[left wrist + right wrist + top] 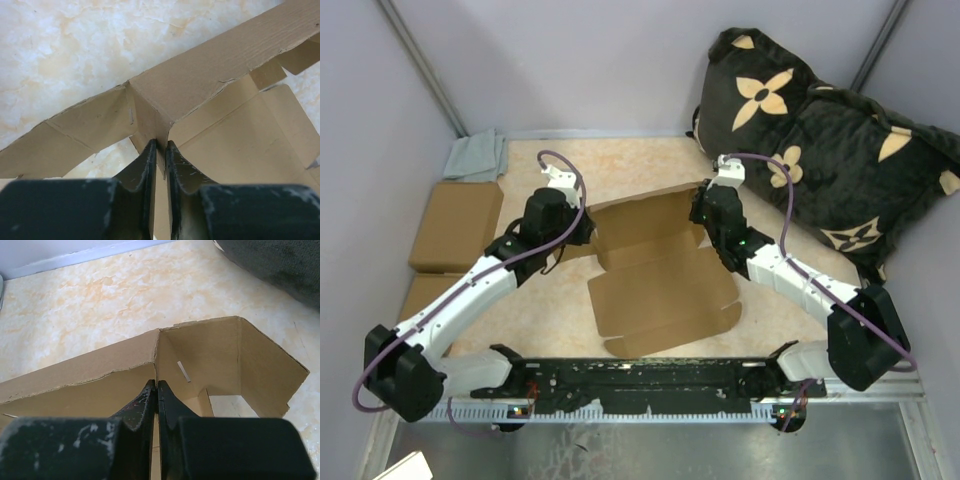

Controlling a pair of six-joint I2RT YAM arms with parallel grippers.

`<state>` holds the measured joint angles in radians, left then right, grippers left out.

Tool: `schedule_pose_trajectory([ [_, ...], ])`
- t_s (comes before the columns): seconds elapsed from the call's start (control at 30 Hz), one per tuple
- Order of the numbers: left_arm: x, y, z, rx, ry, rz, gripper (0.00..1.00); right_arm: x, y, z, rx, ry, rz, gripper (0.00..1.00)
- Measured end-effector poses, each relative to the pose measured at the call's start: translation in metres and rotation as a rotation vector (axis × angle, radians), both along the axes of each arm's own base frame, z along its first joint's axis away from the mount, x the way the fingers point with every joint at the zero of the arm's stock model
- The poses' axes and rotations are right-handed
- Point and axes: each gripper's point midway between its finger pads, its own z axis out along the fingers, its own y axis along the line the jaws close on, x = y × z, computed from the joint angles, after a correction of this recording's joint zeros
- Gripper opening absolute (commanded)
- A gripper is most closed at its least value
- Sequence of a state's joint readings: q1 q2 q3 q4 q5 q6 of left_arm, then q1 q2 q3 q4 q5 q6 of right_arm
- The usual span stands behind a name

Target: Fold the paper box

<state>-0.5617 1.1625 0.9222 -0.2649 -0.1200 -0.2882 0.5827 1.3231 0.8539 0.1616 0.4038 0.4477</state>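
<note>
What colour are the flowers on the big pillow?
Tan flowers on a black pillow, seen best in the top external view.

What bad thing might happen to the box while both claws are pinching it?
The left claw and right claw each pinch a thin corner of the paper box. If they pull apart, the cardboard might tear at its already ragged edge. If either pinch slips, the raised wall would probably flop flat.
</note>
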Motion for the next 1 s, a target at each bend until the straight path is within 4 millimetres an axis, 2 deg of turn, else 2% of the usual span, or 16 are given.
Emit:
schedule_pose_trajectory([
  [0.1, 0.004, 0.0, 0.0, -0.001, -0.01, 0.018, 0.05, 0.0, 0.001, 0.0, 0.003, 0.002, 0.004, 0.11],
  [0.23, 0.006, 0.002, -0.003, -0.003, -0.019, 0.048, 0.0, -0.001, 0.001, -0.002, 0.004, 0.011, 0.007, 0.3],
  [0.33, 0.007, 0.002, -0.008, -0.006, -0.039, 0.059, 0.0, -0.004, 0.001, -0.007, -0.005, 0.031, 0.014, 0.44],
  [0.5, 0.003, 0.005, -0.017, 0.017, -0.076, 0.08, 0.0, -0.014, -0.002, -0.018, -0.044, 0.085, 0.033, 0.56],
  [0.6, 0.001, 0.007, -0.02, 0.027, -0.094, 0.099, 0.0, -0.022, -0.006, -0.019, -0.064, 0.107, 0.049, 0.58],
  [0.73, 0.0, 0.01, -0.022, 0.031, -0.122, 0.126, 0.0, -0.039, -0.01, -0.007, -0.083, 0.11, 0.094, 0.63],
  [0.9, -0.004, 0.016, -0.022, 0.014, -0.157, 0.165, 0.0, -0.063, -0.02, 0.022, -0.094, 0.069, 0.148, 0.64],
  [1.0, -0.01, 0.022, -0.019, -0.007, -0.187, 0.184, 0.0, -0.076, -0.034, 0.04, -0.105, 0.029, 0.135, 0.64],
])
